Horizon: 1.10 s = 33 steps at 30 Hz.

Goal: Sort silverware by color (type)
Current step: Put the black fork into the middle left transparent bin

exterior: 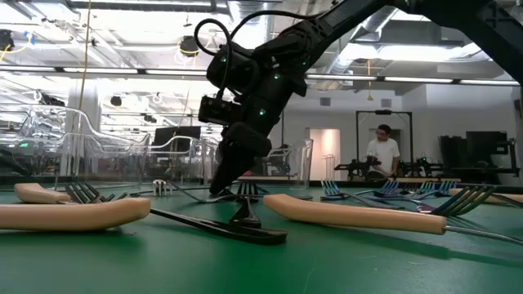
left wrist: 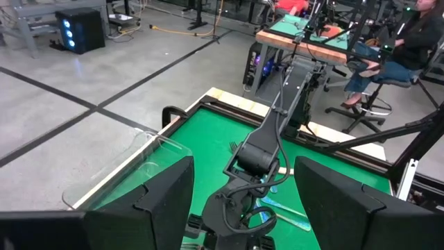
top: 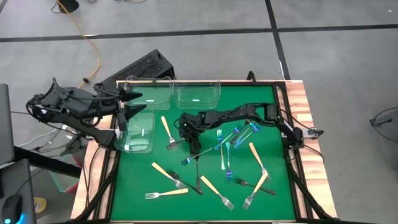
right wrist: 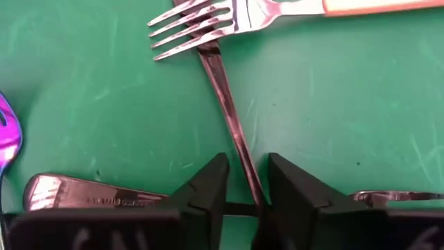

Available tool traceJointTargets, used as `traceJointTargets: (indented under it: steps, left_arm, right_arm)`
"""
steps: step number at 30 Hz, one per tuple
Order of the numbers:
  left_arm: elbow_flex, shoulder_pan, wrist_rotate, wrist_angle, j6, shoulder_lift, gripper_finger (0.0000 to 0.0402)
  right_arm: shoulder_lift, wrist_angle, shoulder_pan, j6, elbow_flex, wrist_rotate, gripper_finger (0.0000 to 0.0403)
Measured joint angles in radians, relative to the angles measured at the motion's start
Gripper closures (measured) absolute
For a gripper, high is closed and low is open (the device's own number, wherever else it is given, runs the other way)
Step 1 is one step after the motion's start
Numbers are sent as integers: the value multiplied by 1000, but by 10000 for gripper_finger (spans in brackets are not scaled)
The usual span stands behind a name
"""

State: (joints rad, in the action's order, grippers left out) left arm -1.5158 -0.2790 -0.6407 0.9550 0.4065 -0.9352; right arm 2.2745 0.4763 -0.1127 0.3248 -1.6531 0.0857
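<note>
The sorting looks barely begun, judging by how much cutlery lies loose. On the green worktop the forks are scattered and mixed: tan-handled forks mostly toward the near edge, blue iridescent forks clustered in the middle and right, and dark forks lying among them, some crossing one another. Two clear bins stand along the far edge and a third clear bin sits at the left side; from above they appear to hold little or nothing, though the clear plastic makes that hard to settle.

The right gripper is down at the worktop near the middle, its jaws part-open and straddling the thin shaft of a dark fork, one finger on each side, not yet clenched on it. That fork's handle runs under the tines of a tan-handled fork, so lifting it may drag the neighbour along.

The left gripper hangs back above the left side of the worktop by the bins, jaws released and holding nothing.

By this reading nearly all the forks remain to be picked and sorted by kind
</note>
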Motion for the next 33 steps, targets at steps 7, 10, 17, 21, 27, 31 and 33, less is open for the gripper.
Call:
traceJointTargets:
  steps: [7, 10, 17, 21, 27, 31, 33]
  left_arm:
    - [0, 0, 0, 0, 0, 0, 168]
    - [0, 0, 0, 1, -1, 0, 168]
    - [0, 0, 1, 3, -1, 0, 168]
    - [0, 0, 1, 6, -1, 0, 168]
    - [0, 0, 1, 6, -2, 0, 168]
    - [0, 0, 2, 6, -2, 0, 168]
    - [0, 0, 2, 5, -2, 0, 168]
  right_arm:
    - [0, 21, 10, -7, 1, -54, 338]
    - [-1, 31, 23, -38, 1, -93, 366]
    - [-35, 43, 33, -147, 7, -106, 388]
    - [-57, 54, 32, -221, 10, -98, 388]
    - [-116, 60, 31, -303, 11, -96, 388]
    - [-163, 53, 31, -330, 10, -99, 388]
    - [-184, 19, 34, -339, 9, -115, 388]
